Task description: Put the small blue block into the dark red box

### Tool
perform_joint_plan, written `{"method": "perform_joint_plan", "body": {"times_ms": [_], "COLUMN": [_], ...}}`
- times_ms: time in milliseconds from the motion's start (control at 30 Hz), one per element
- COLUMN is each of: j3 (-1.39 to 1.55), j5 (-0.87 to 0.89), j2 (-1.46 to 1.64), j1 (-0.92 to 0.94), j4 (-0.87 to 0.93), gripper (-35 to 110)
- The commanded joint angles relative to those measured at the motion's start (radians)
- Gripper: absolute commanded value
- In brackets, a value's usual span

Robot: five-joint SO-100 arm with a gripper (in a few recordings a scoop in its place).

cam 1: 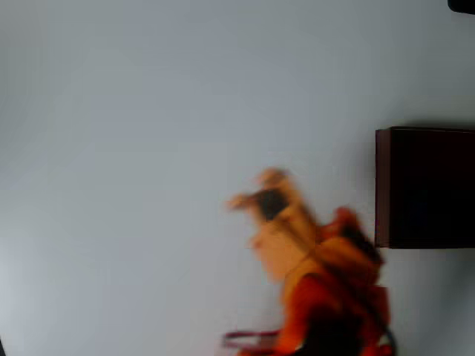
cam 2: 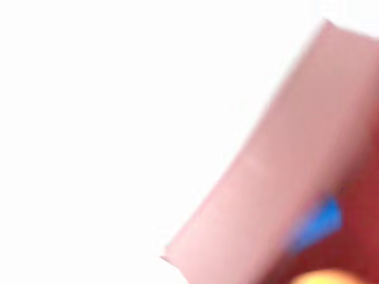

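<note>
**Pale tabletop, blurred arm beside the box**

Pale grey-white tabletop [cam 1: 148, 148] runs across nearly the whole overhead view, plain and evenly lit. Your orange two-finger gripper [cam 1: 256, 194] sits in the lower middle of that view, smeared by motion blur, with the orange arm [cam 1: 326, 297] trailing down to the bottom edge behind it. Two light fingertips [cam 1: 273, 176] show by a dark patch, but the blur is too heavy for you to trust their spacing: whether the hand is released or clenched cannot be told.

To the right of the gripper, near it but apart, stands the large rectangular dark red box [cam 1: 381, 185] with red-brown walls and a nearly black interior, cut off by the right edge of the overhead view.

In your wrist view the picture is washed out and soft. The dark red box [cam 2: 272, 177] shows as a pinkish wall slanting from lower left to upper right. The small bright blue oblong block [cam 2: 317, 225] lies beyond that wall, against the darker red at the lower right, which looks like the box's inside, though the blur leaves that uncertain. An orange edge [cam 2: 323, 278] shows just below the block at the bottom of the frame.
</note>
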Motion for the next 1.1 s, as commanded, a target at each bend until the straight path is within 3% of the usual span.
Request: {"method": "perform_joint_plan", "body": {"times_ms": [0, 200, 600, 733, 1067], "j3": [0.147, 0.359, 0.609, 0.755, 0.902], "j5": [-0.072, -0.144, -0.342, -0.325, -0.264], "j2": [0.221, 0.557, 0.647, 0.933, 0.979], "j1": [-0.117, -0.383, -0.741, -0.867, -0.931], "j4": [0.048, 0.018, -0.072, -0.031, -0.055], "gripper": [4, 1, 0, 0, 0]}}
